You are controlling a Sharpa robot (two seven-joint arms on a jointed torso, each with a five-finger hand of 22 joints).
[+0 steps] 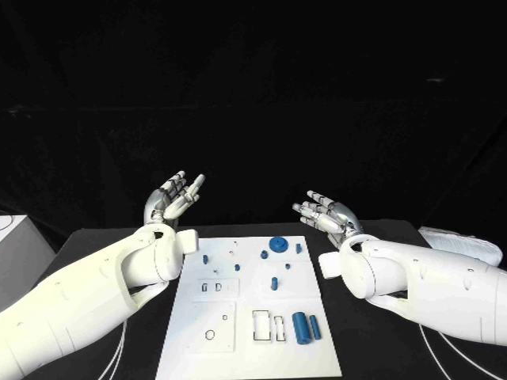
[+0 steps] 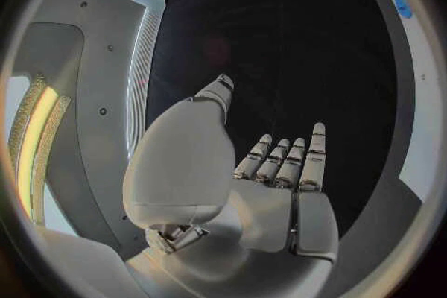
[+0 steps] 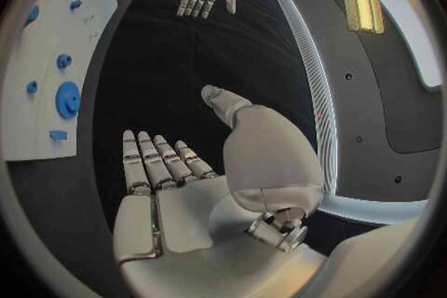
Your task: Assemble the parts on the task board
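From the head view, your left hand (image 1: 176, 197) and right hand (image 1: 325, 213) were spread wide, holding nothing, with the task board (image 1: 237, 332) between and below them. Right wrist view: gear (image 3: 67, 100) probably light, rigid; pinch its rim.

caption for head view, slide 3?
Both hands, left and right, raised open beyond the task board; blue parts untouched.
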